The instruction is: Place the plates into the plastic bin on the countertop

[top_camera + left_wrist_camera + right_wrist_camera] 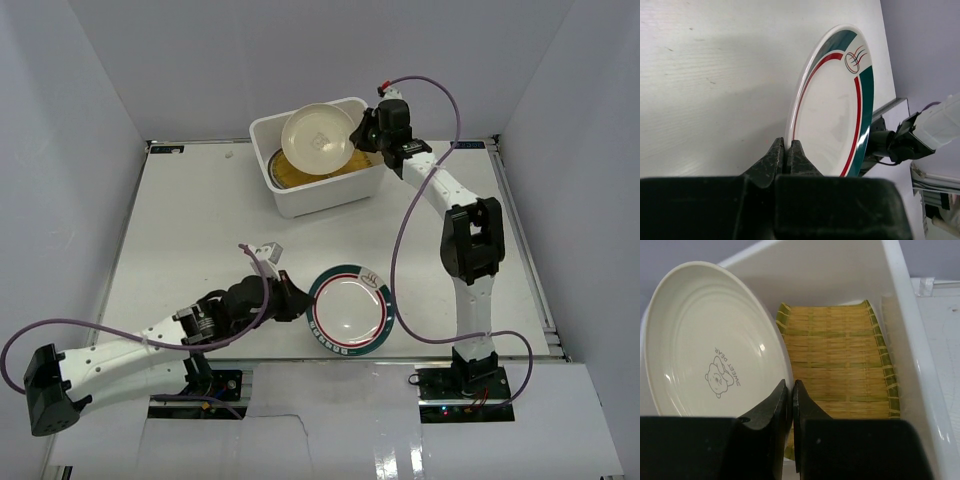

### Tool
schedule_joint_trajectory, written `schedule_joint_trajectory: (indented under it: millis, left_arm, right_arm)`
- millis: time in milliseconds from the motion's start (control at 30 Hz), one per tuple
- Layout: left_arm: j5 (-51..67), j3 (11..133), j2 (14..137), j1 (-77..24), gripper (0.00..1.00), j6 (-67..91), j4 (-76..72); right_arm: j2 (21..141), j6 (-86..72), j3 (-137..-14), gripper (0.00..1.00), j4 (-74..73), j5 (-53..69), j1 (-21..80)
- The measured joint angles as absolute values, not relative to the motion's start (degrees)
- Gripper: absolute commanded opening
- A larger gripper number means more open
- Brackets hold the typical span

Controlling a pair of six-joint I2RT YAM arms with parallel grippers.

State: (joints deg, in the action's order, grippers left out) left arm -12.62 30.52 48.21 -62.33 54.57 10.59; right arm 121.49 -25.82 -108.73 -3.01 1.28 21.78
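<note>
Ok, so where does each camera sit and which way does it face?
Top external: above and behind, looking down on the countertop; both arms show.
Left wrist: looks along the left end effector at the green-red-rimmed plate it pinches.
Right wrist: looks past the right end effector into the plastic bin, at the cream plate.
Shared: top and right wrist both show that plate and bin.

white walls (70, 130): three sides | metal rail (527, 250): right edge | white speck (230, 155): far side, perhaps debris
</note>
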Motion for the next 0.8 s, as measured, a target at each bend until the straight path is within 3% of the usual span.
schedule_joint_trajectory:
  millis: [100,200,300,500,567,800]
  left_arm:
    - [-16.1,32.1,45.0,-62.0,0.0,54.3,16.4]
    - [-19.7,35.7,44.5,-61.8,0.0,53.4,21.0]
    - [-22.8,40.2,45.0,-61.5,0.0,51.5,23.4]
    - [-26.0,47.4,49.2,-59.5,0.0,47.6,22.5]
    - [-25.0,48.2,51.0,-57.2,0.0,46.3,21.4]
    - [-18.2,54.1,59.1,-45.1,0.0,42.6,19.1]
  right_arm:
    - [124.5,-24.8,-109.5,0.13,-4.3,-0.2,22.3]
    - [127.2,-23.8,-110.7,0.29,-5.1,-1.1,23.0]
    - [127.9,-23.4,-110.8,0.57,-5.6,-1.4,23.5]
    - [126.5,-21.8,-110.8,0.94,-5.9,-1.2,24.1]
    - [124.7,-21.5,-110.6,0.98,-6.5,-1.1,24.0]
    - [103.4,-20.4,-98.7,0.95,-4.0,-0.6,22.6]
